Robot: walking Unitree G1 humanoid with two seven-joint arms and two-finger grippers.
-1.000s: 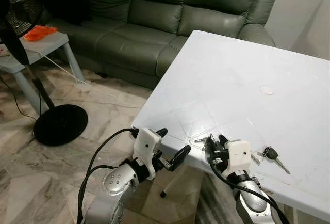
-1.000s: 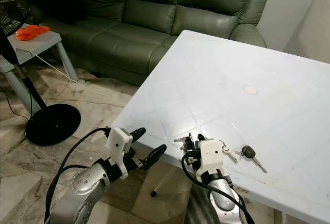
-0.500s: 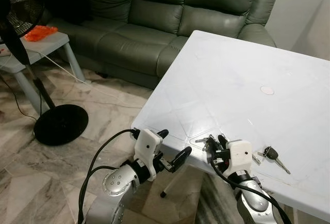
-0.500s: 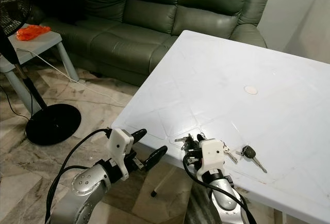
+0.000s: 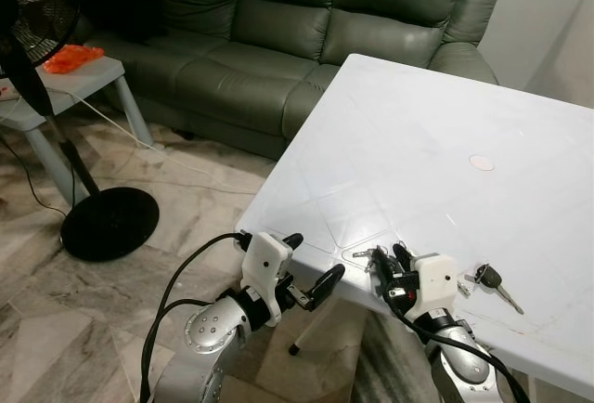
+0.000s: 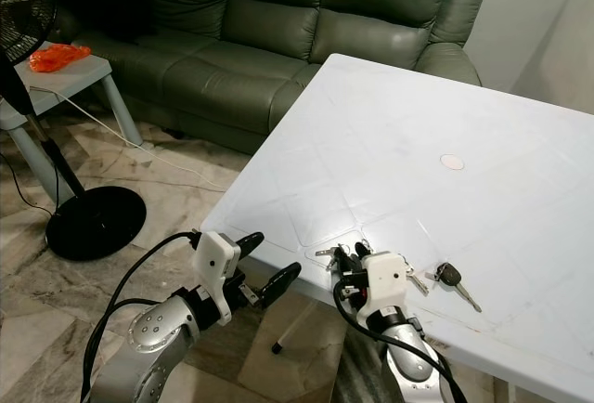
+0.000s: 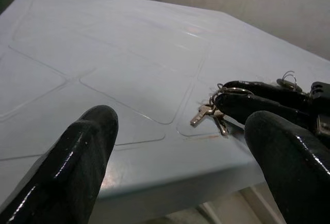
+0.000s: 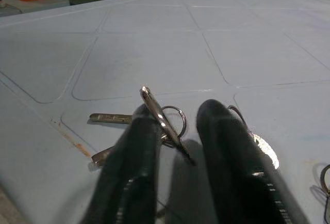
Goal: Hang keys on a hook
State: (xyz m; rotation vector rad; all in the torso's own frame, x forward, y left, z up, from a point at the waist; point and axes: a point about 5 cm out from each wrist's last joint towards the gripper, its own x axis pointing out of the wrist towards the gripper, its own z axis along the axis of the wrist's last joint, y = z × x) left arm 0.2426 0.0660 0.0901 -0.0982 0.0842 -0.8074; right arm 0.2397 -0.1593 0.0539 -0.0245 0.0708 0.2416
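Observation:
A bunch of silver keys [image 5: 364, 254] on a ring lies near the front left corner of the white table [image 5: 436, 124]. A separate black-headed key [image 5: 489, 278] lies a little to the right. My right gripper [image 5: 388, 256] rests low on the table over the ring. In the right wrist view its fingers [image 8: 139, 146] stand close together with nothing pinched between them. My left gripper [image 5: 309, 260] hangs open just off the table's front edge, left of the keys [image 7: 209, 113], holding nothing.
A green leather sofa [image 5: 306, 22] stands behind the table. To the left are a standing fan with a black round base [image 5: 107, 222] and a small side table [image 5: 88, 73] with an orange object [image 5: 72, 58]. A small round mark [image 5: 482, 162] sits mid-table. Marble floor lies left of the table.
My right gripper has stayed still over the keys. The keys remain on the table and the left arm has stayed put.

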